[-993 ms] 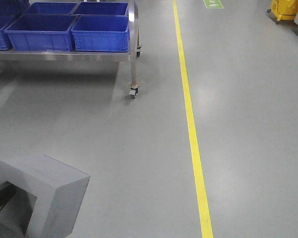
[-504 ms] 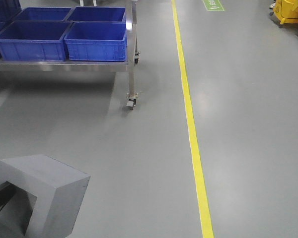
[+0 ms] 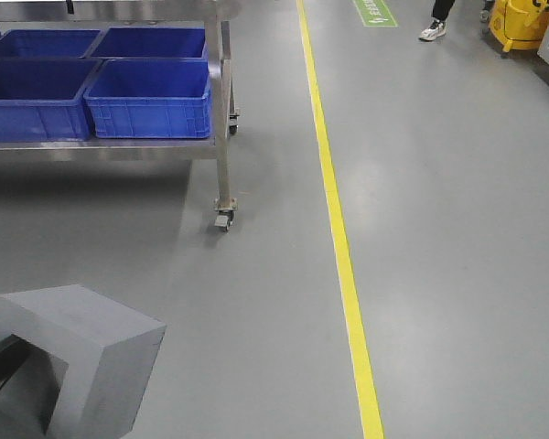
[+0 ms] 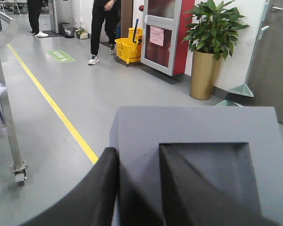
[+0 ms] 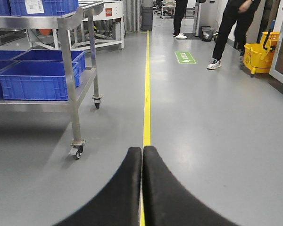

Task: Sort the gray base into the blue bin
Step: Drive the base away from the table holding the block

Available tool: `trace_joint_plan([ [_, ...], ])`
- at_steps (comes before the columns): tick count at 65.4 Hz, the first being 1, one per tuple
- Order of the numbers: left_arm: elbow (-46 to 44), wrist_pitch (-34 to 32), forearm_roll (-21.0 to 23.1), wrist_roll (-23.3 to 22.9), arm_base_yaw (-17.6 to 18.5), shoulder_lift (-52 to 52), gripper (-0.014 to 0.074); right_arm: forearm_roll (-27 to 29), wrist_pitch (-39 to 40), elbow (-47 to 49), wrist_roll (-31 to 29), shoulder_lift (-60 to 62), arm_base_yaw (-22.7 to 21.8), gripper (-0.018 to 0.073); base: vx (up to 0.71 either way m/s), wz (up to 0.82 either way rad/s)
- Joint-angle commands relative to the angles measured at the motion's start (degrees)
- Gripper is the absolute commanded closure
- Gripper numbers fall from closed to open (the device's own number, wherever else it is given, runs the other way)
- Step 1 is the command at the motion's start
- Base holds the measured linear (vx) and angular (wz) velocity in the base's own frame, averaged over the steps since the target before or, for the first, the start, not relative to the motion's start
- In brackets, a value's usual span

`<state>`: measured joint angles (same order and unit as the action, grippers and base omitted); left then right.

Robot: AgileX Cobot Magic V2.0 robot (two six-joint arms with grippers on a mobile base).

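Gray base [image 3: 82,352] sits low left in the front view, same spot in frame as a second ago, so it rides with the arm. Left gripper [image 4: 137,157] is clamped on it, one finger outside the wall and one down in the recess. It is held in the air over the floor, not in any bin.

Nearest blue bin [image 3: 146,114] sits on the lower shelf of the cart [image 3: 223,137], with more bins beside and behind it. Since a second ago the cart has slid left and down in the front view. The caster [image 3: 223,220] is lower and a shoe [image 3: 432,32] is newly in view top right. Judgement: the robot itself is driving and swinging, arms idle. This is the transport leg, bin well apart, drop not yet due.

Yellow line [image 3: 334,229] is right of the cart. Right gripper [image 5: 142,153] is pinched closed on nothing.
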<state>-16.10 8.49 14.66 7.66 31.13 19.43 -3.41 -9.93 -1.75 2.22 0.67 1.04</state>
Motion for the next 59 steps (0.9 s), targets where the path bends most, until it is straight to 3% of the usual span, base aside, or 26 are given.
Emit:
trace_joint_plan([
  [1,-1.8,-6.6,0.8,-0.7,0.4,0.3,0.0602,-0.4,4.3,-0.8,-0.3,0.7,-0.3,0.0568,0.4,-0.01],
  [59,-1.8,-6.6,0.8,-0.7,0.4,0.3,0.0602,-0.4,4.3,-0.8,-0.3,0.7,-0.3,0.0568,0.41,0.05],
])
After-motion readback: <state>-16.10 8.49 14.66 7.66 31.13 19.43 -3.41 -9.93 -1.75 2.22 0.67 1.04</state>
